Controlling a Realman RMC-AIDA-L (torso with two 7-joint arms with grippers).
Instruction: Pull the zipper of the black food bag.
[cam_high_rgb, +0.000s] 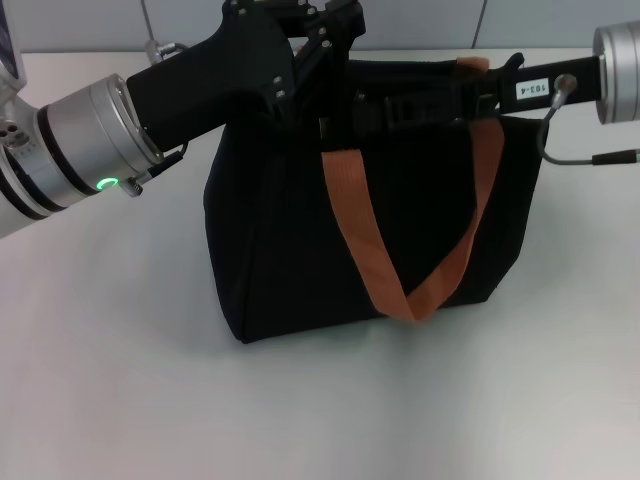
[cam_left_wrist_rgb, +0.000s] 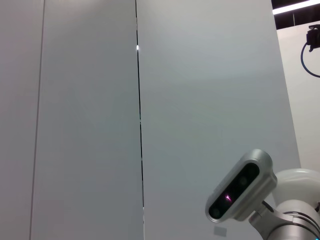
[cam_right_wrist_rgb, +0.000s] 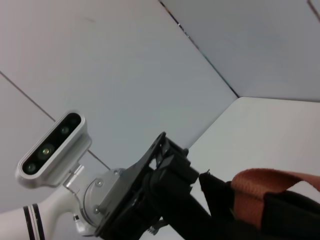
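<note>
- Zipper of the boxy black fabric food bag (cam_high_rgb: 300, 250): slider itself not made out in the head view; black zip track presumably along the bag's top, long axis running left-right between the two arms.
- Head view: bag upright on the white table (cam_high_rgb: 120, 400), one orange-brown webbing handle (cam_high_rgb: 400, 240) drooping in a loop down the front face.
- Left gripper (cam_high_rgb: 315, 45) reaching in over the bag's top left corner, black fingers down against the top edge; spread or pinched cannot be told against the black fabric.
- Right gripper (cam_high_rgb: 470, 90) lying along the top right edge, beside the second handle's end; finger state likewise unclear.
- Both tools at the top; left looks nearer the near-left end of the track, so a pull likely runs toward the right arm — a judgement only.
- Left wrist view: only grey wall panels and the other arm's wrist camera; no bag, no zipper.
- Right wrist view: left gripper (cam_right_wrist_rgb: 170, 175) pressed at the bag's black corner, orange handle nearby; slider hidden.
</note>
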